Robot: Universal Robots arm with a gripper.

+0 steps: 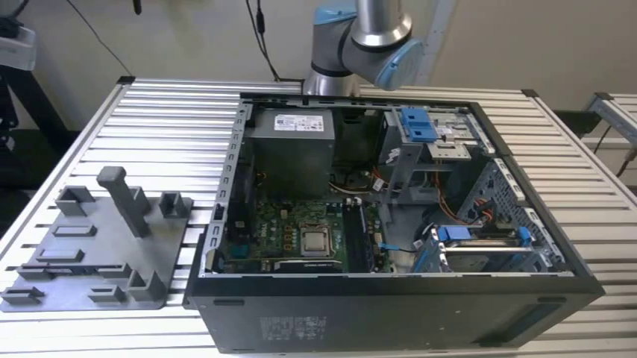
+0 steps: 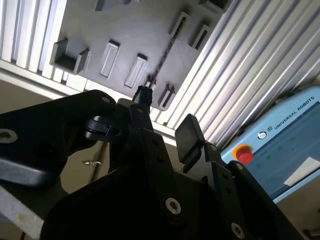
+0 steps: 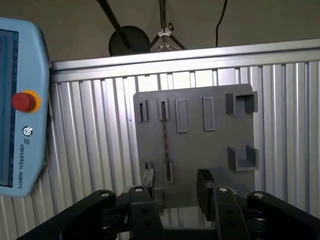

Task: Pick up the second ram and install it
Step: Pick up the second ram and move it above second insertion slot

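The second ram (image 3: 165, 137) stands on edge in the slotted holders of a grey fixture plate (image 3: 195, 145), so it appears as a thin dark line; the second wrist view shows the ram (image 2: 162, 57) the same way. My gripper (image 3: 176, 186) hangs well above the plate, open, with nothing between its black fingers (image 3: 148, 182). In the second wrist view the gripper (image 2: 167, 117) also has its two fingertips apart over the plate's edge. The open computer case (image 1: 398, 298) lies on the table, its motherboard (image 1: 283, 224) and square silver processor chip (image 1: 316, 240) exposed.
The fixture plate (image 1: 89, 253) sits at the exterior view's left of the case, with a tall post (image 1: 124, 198). Blue clips (image 1: 420, 125) and a drive cage (image 1: 478, 246) stand inside the case. A teach pendant (image 3: 20, 100) with a red button lies beyond the ribbed table (image 1: 169, 127).
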